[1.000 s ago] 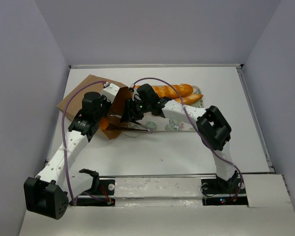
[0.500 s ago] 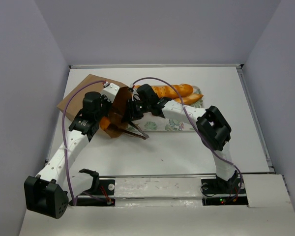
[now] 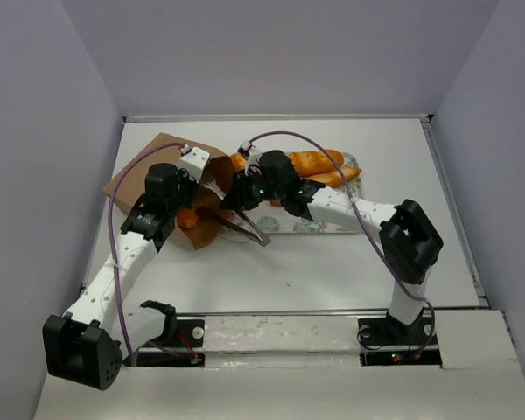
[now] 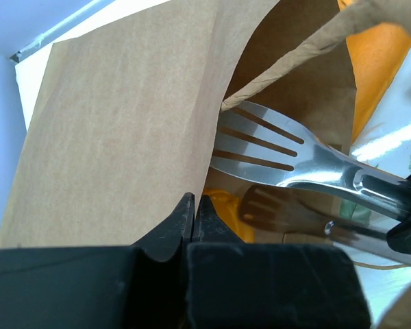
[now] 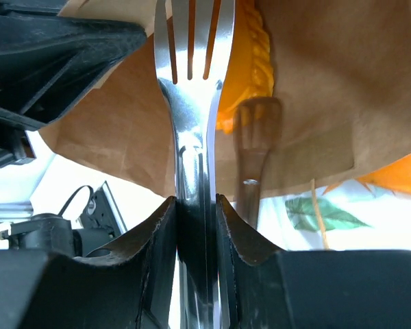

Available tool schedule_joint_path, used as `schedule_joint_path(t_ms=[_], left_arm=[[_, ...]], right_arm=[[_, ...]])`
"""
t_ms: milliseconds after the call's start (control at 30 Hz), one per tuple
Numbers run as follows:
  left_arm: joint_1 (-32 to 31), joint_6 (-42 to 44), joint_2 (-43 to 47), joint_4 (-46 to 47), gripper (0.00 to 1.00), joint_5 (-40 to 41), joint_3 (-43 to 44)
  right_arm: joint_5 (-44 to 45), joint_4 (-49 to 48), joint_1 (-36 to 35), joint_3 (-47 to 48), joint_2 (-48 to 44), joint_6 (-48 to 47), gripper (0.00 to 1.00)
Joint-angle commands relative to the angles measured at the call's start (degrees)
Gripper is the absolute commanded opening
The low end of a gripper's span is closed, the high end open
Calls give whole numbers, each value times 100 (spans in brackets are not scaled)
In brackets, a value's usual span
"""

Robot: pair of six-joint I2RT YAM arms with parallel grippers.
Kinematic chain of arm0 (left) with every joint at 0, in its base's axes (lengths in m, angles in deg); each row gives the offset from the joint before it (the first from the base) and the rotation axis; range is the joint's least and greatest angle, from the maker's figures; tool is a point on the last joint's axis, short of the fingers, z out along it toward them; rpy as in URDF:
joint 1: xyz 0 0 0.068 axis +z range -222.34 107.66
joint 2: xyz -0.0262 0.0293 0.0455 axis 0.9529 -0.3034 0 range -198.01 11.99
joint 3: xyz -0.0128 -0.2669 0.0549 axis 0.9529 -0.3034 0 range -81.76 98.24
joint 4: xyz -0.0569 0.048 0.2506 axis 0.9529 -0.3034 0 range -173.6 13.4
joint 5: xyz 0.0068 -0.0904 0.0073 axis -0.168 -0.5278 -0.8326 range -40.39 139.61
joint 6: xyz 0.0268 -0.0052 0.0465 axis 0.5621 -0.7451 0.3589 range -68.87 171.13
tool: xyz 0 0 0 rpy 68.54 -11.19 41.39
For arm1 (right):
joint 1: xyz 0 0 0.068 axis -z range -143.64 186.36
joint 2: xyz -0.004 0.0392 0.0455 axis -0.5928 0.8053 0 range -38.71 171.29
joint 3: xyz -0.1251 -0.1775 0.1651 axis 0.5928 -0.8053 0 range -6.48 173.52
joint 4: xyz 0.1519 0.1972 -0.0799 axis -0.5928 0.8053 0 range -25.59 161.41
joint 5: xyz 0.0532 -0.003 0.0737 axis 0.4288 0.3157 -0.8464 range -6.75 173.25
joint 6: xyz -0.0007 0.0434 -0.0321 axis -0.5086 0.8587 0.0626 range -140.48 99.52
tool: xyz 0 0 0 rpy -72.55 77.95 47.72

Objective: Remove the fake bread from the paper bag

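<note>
At the left of the white surface [image 3: 332, 262] lies the brown kraft paper bag [image 3: 144, 171], on its side with its mouth turned toward the middle. The left gripper [image 4: 195, 202] has its jaws pressed together on the rim of the bag's upper wall and holds the mouth open; the wrist view shows the paper edge running down between the two fingers.

In the mouth shows a glossy golden-orange plastic loaf [image 3: 186, 217] — the piece of fake bread not yet out. Only part of it is visible, and the rest lies under paper.

Just right of it, the right gripper [image 5: 195, 205] is clamped on one arm of shiny steel tongs with fork-like tips. The tines reach into the bag beside the loaf, but I cannot tell whether they touch it.

Farther right, two more orange loaves [image 3: 319, 160] lie outside the bag on a leaf-printed mat [image 3: 302, 225].

The loaf looks like hollow moulded plastic: light, stiff and slick. The tines probably cannot pierce it and would skate off the smooth flank. The ridged, scored top seen from the right wrist offers better purchase, so raking along it or hooking behind the loaf's end seems the best hold. The paper is thin and likely to crumple or drag along — the pinch on the rim has to resist that.
</note>
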Motion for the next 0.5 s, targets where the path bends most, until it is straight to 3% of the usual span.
schedule_joint_path(t_ms=[0, 133, 300, 467], left_arm=[[48, -365, 99, 74, 0, -101, 318], [91, -594, 38, 57, 0, -101, 354], [188, -735, -225, -118, 0, 486, 511], [285, -1086, -682, -593, 0, 996, 1310]], right_arm=[[-80, -831, -24, -104, 85, -56, 1], [-274, -929, -77, -78, 112, -47, 1], [428, -297, -77, -34, -352, -494, 1], [1254, 680, 318, 72, -933, -601, 1]])
